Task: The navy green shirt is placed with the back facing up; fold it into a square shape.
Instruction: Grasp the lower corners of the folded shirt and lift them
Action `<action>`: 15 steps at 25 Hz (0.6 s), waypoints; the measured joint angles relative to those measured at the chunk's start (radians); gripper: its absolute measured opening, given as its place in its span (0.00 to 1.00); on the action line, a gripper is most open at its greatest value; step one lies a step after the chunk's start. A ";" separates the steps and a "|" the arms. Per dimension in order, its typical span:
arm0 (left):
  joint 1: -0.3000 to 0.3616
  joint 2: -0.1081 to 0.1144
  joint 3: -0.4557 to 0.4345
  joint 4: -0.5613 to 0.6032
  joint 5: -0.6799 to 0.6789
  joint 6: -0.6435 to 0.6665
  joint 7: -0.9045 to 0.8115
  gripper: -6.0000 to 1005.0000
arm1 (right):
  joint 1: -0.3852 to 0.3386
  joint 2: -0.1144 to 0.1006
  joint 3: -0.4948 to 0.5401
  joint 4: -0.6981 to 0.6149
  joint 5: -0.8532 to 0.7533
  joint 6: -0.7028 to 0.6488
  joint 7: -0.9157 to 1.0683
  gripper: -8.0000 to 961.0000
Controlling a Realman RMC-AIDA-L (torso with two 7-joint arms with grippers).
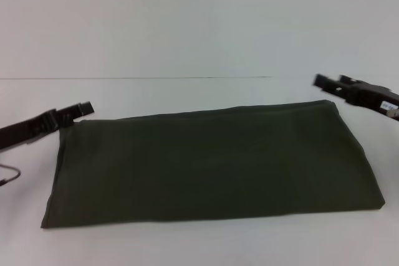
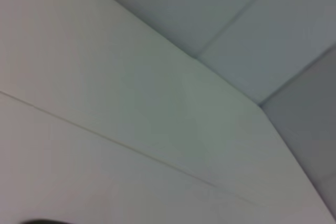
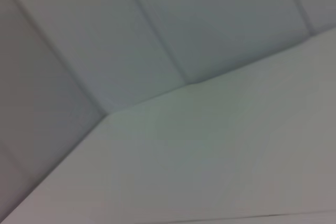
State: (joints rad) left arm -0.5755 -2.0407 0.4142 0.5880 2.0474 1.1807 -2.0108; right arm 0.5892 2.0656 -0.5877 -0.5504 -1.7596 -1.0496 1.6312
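The navy green shirt [image 1: 212, 163] lies flat on the white table [image 1: 187, 48], near the front edge of the head view. It is folded into a wide rectangular band (no sleeves or collar show). Its far edge runs from the left corner up to the right corner, and its near edge lies almost level. The fabric surface is smooth, with only faint creases. The left end of the band slants outward toward its near corner. The right end slants likewise.

The left gripper [image 1: 81, 110] is at the far left corner of the shirt, with its tips by the fabric edge, though whether they touch it cannot be told. The head view does not resolve whether cloth is between the tips. Whether this claw is spread or pressed together cannot be told. Its dark arm extends off the left side of the view.

The right gripper [image 1: 327, 83] is near the far right corner of the shirt, slightly beyond the fabric edge and apart from it. Two dark tips show side by side, and they are spread apart.

A thin seam line crosses the table beyond the shirt. Both wrist views show only pale panels and seams (neither shows the shirt or any fingers).
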 joint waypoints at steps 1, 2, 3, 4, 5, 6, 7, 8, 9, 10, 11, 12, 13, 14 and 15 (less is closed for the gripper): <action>0.008 0.023 0.019 -0.003 0.007 0.066 -0.035 0.57 | -0.003 -0.004 -0.014 -0.014 -0.011 -0.063 -0.034 0.88; 0.014 0.043 0.035 -0.006 0.010 0.113 -0.059 0.59 | -0.005 -0.007 -0.034 -0.028 -0.027 -0.117 -0.065 0.88; 0.020 0.059 0.046 -0.009 0.011 0.152 -0.073 0.61 | -0.005 -0.009 -0.058 -0.041 -0.045 -0.155 -0.093 0.87; 0.026 0.077 0.055 -0.012 0.012 0.206 -0.088 0.65 | -0.003 -0.009 -0.086 -0.055 -0.064 -0.186 -0.118 0.87; 0.032 0.087 0.057 -0.014 0.013 0.241 -0.095 0.70 | 0.000 -0.006 -0.116 -0.066 -0.082 -0.201 -0.137 0.87; 0.036 0.095 0.057 -0.014 0.015 0.268 -0.099 0.75 | 0.001 -0.002 -0.148 -0.077 -0.096 -0.209 -0.151 0.87; 0.039 0.100 0.057 -0.014 0.017 0.289 -0.102 0.75 | 0.003 0.003 -0.182 -0.090 -0.111 -0.214 -0.166 0.87; 0.042 0.108 0.057 -0.014 0.020 0.315 -0.109 0.75 | 0.003 0.009 -0.218 -0.104 -0.124 -0.214 -0.177 0.87; 0.044 0.113 0.057 -0.015 0.026 0.333 -0.116 0.75 | 0.004 0.014 -0.248 -0.115 -0.134 -0.211 -0.185 0.87; 0.046 0.117 0.058 -0.016 0.032 0.349 -0.122 0.75 | 0.004 0.019 -0.278 -0.124 -0.142 -0.206 -0.189 0.87; 0.048 0.118 0.058 -0.016 0.040 0.361 -0.132 0.75 | 0.004 0.022 -0.303 -0.130 -0.147 -0.201 -0.189 0.87; 0.048 0.119 0.058 -0.015 0.053 0.368 -0.140 0.75 | 0.005 0.023 -0.324 -0.134 -0.149 -0.194 -0.188 0.87; 0.048 0.119 0.058 -0.014 0.065 0.372 -0.146 0.75 | 0.004 0.023 -0.336 -0.134 -0.149 -0.189 -0.183 0.87; 0.047 0.119 0.058 -0.013 0.086 0.373 -0.157 0.75 | 0.003 0.023 -0.339 -0.134 -0.149 -0.187 -0.174 0.87; 0.046 0.121 0.058 -0.011 0.110 0.373 -0.172 0.74 | -0.002 0.022 -0.339 -0.134 -0.149 -0.183 -0.156 0.87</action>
State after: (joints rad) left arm -0.5298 -1.9201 0.4725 0.5773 2.1575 1.5532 -2.1825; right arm 0.5874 2.0872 -0.9266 -0.6840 -1.9088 -1.2322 1.4754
